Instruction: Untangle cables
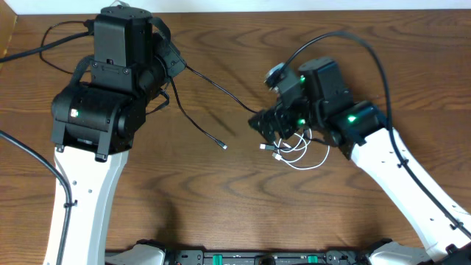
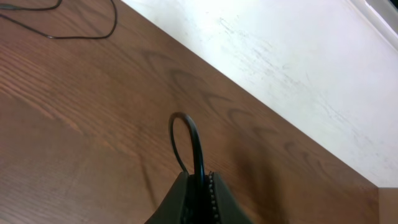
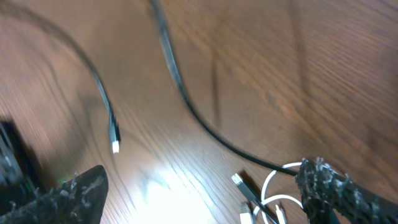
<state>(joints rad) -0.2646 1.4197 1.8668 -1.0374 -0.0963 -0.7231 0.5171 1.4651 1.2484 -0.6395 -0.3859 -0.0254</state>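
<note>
Cables [image 1: 280, 147]: thin black cord [image 2: 194, 140] looped in clamped left jaws, upper left overhead; right jaws spread wide, empty, over coiled white cord [image 1: 298, 165], centre-right on wooden tabletop [image 1: 221, 206]. Step: separating strands. Next: left jaws release black cord, right jaws close.

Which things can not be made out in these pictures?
Left wrist: the black cable loop vanishes between the shut left fingers; its ends are unseen.
Overhead: the left arm covers those fingers and their grip.
Overhead: the right arm hides part of the white cable.
Right wrist: blurred; the bottom edge cuts the white cable.
</note>
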